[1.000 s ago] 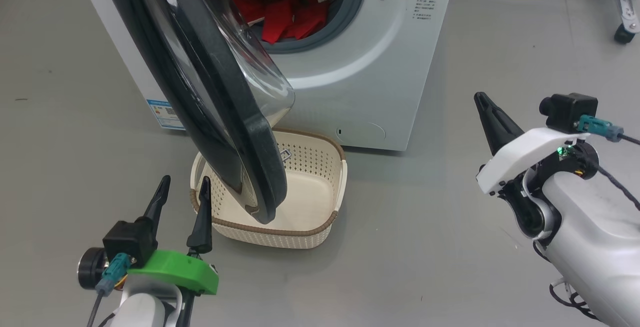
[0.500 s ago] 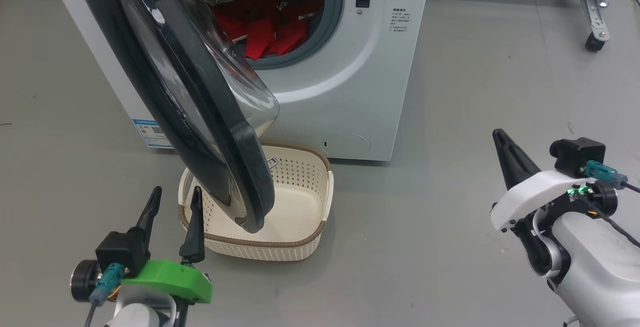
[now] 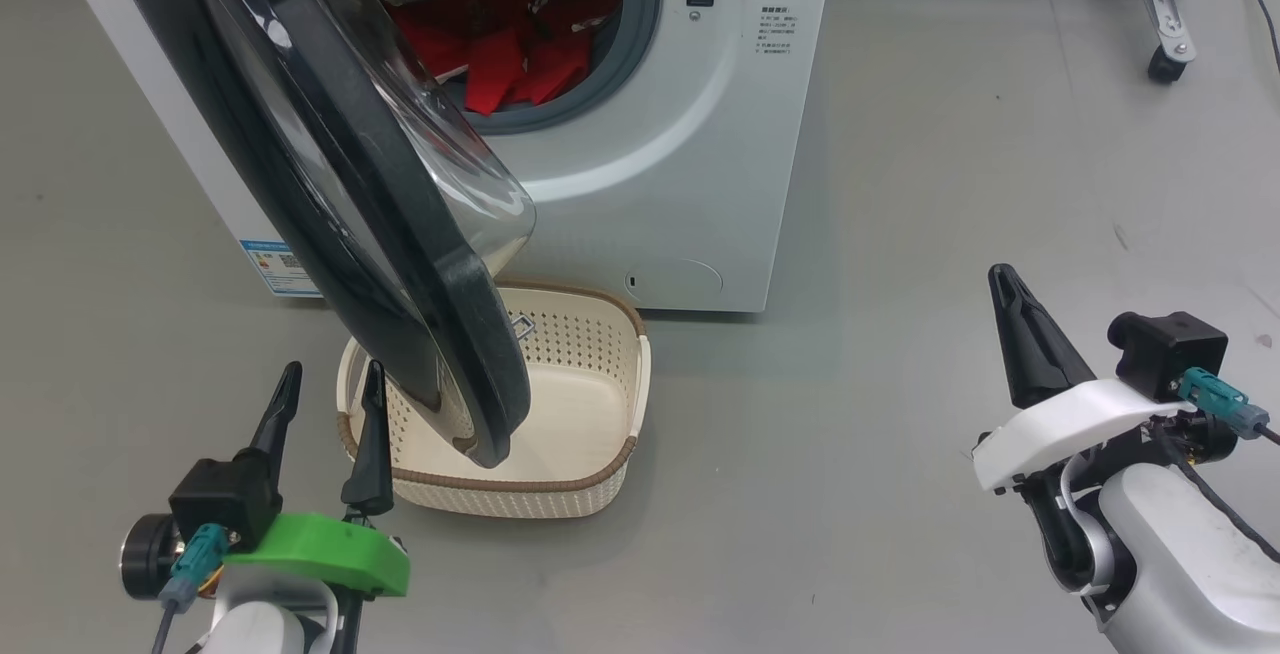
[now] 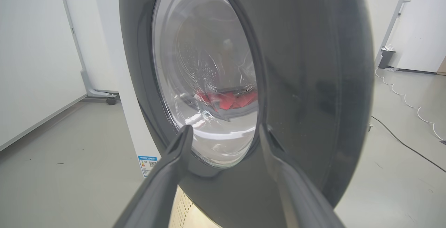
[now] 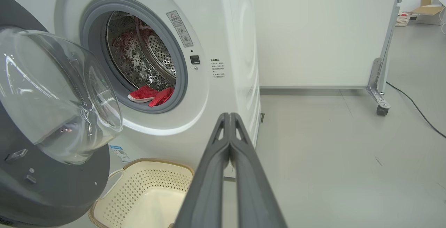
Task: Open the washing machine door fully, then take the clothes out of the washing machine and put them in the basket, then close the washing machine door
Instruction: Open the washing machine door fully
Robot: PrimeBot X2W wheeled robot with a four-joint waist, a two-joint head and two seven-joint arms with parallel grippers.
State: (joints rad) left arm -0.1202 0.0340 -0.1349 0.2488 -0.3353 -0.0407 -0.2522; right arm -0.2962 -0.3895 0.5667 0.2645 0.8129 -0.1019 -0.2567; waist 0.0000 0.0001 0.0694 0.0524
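Door [image 3: 410,244] half-hid the basket [image 3: 520,496] and red clothes [image 3: 500,74]; my left gripper [image 3: 333,369] stood apart, my right gripper [image 3: 1003,279] pressed together.

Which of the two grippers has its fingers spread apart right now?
The left gripper, in front of the washing machine door: its fingers stand apart, while those of the right gripper are pressed together into one point.
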